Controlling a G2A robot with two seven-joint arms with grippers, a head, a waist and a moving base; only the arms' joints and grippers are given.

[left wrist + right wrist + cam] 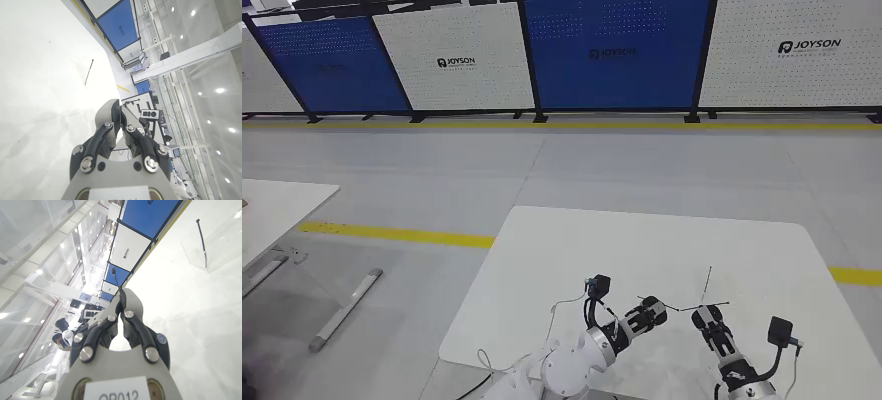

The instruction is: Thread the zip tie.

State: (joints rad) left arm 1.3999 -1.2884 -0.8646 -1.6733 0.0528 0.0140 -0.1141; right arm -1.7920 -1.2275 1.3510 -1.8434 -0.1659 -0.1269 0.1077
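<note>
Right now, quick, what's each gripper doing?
Right gripper: closed on the zip tie.
Left gripper: closed on the zip tie as well.

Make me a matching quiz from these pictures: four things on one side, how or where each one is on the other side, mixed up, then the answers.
Things:
1. left claw
2. right claw
3. loose zip tie
4. table

States:
A. white, with rounded corners
B. shut on a zip tie whose head sticks out past its tips
C. lying ahead of both claws, gripped by nothing
D. shut on a thin black strap

Pairs: 1-D, 2-B, 3-C, 4-A
</note>
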